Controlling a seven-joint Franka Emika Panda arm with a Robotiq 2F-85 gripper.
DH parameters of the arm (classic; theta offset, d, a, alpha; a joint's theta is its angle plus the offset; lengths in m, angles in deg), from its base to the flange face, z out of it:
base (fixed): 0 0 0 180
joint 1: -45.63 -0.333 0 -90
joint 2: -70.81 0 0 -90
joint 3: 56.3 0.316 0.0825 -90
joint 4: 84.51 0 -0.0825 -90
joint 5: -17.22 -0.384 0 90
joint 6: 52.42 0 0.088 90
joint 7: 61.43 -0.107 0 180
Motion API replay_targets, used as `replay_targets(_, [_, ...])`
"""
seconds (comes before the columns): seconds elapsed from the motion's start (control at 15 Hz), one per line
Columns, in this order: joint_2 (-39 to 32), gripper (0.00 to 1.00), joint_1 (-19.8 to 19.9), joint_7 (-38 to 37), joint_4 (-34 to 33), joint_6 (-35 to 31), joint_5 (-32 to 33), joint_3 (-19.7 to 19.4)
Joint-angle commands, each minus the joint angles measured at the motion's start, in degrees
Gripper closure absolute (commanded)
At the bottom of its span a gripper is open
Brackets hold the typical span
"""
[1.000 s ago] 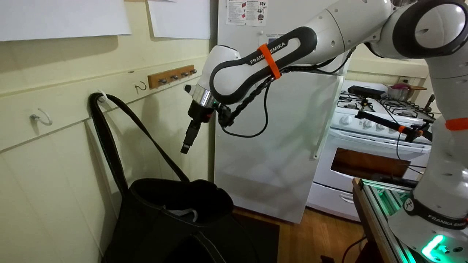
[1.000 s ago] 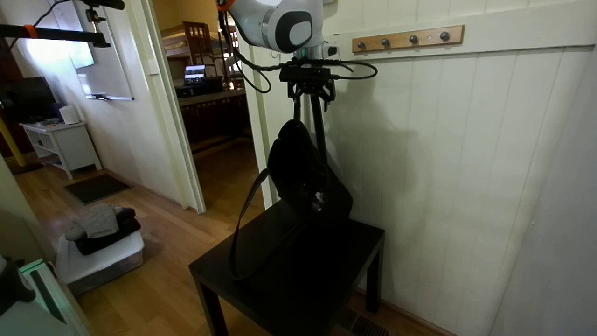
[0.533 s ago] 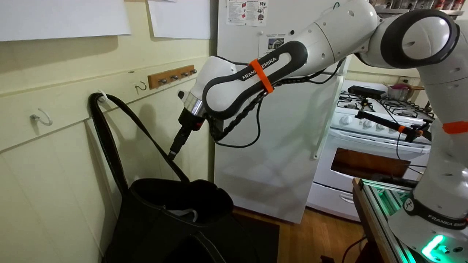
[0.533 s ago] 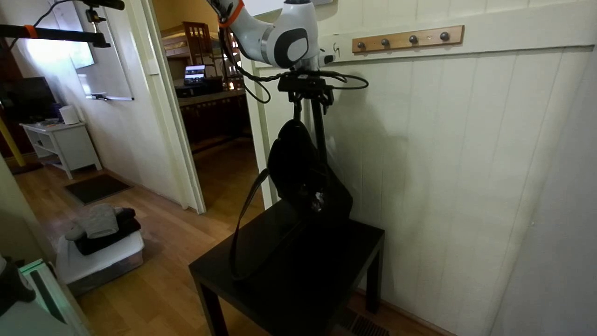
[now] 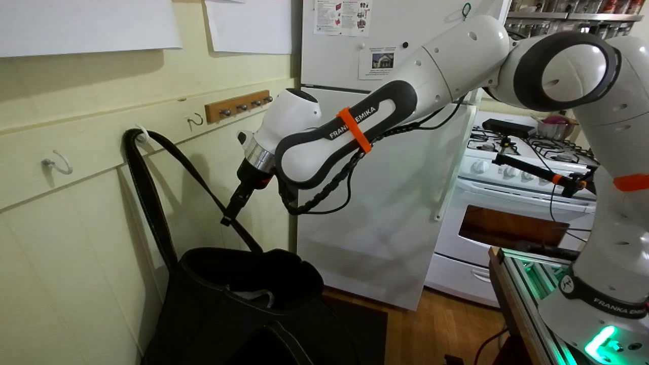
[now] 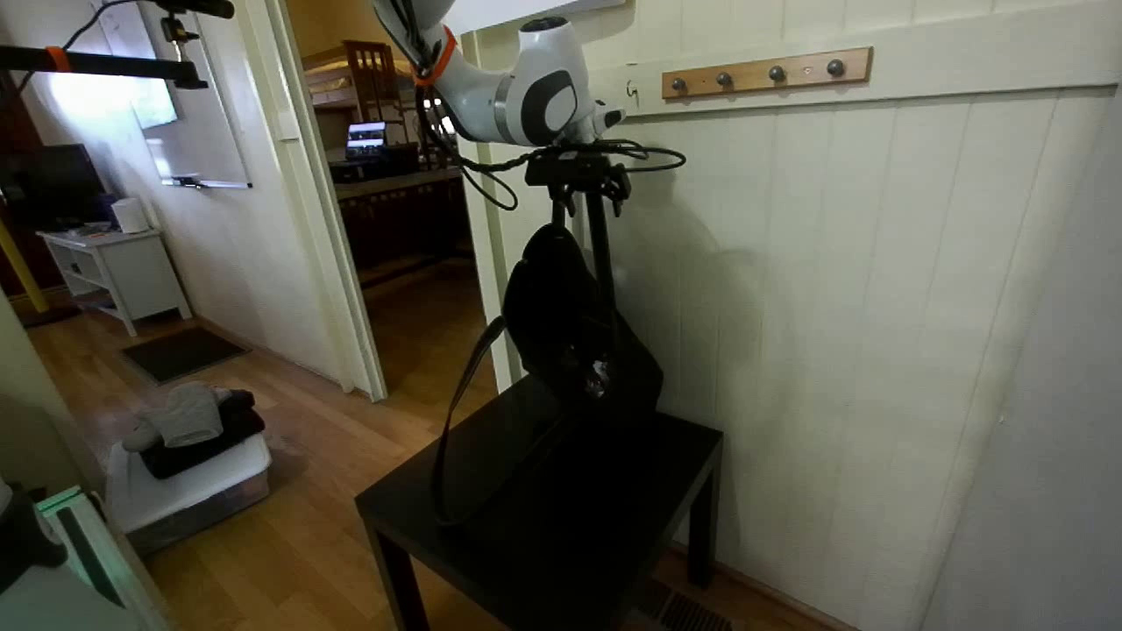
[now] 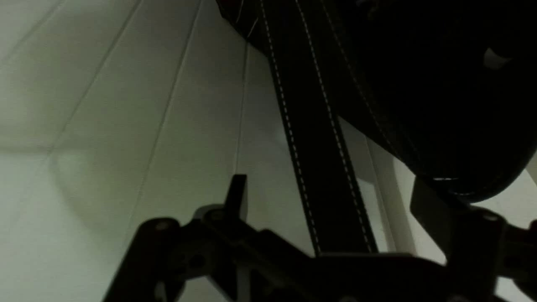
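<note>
A black bag (image 5: 203, 314) with pale stitching stands upright against the wall. Its upper strap (image 5: 147, 197) loops over a white wall hook (image 5: 143, 135). The bag also shows in an exterior view (image 6: 635, 359), with a second strap (image 6: 473, 368) hanging down. My gripper (image 5: 226, 221) is at the right-hand, farther run of the upper strap, above the bag's opening. In the wrist view the gripper (image 7: 329, 186) is open, and the strap (image 7: 323, 147) runs between its spread fingers (image 7: 238, 193). I cannot tell whether it touches the strap.
The bag rests on a black table (image 6: 543, 535). The wall carries a wooden peg rail (image 5: 238, 106), a small dark hook (image 5: 194, 120) and another white hook (image 5: 61, 163). A fridge (image 5: 365, 238) and a stove (image 5: 507, 187) stand behind the arm.
The arm has come down and moved toward the wall, bringing the gripper from beside the upper strap to the strap. The bag and strap have not visibly moved.
</note>
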Motion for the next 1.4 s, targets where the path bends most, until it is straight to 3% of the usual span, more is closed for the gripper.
replay_targets(0.0, [-2.95, 0.27, -2.21, -4.10, -3.32, -1.42, 3.54, -2.48])
replay_targets(0.53, [-5.77, 0.89, -2.14, -3.77, -7.16, -0.50, 4.45, -1.82])
replay_targets(0.67, [-5.85, 1.00, -2.32, -3.88, -7.30, -0.31, 4.61, -1.96])
replay_targets(0.8, [-5.15, 0.96, -2.43, -4.02, -6.74, -0.30, 4.85, -2.16])
replay_targets(1.33, [-0.89, 0.96, -1.54, -3.23, -2.33, -5.72, 4.60, -1.08])
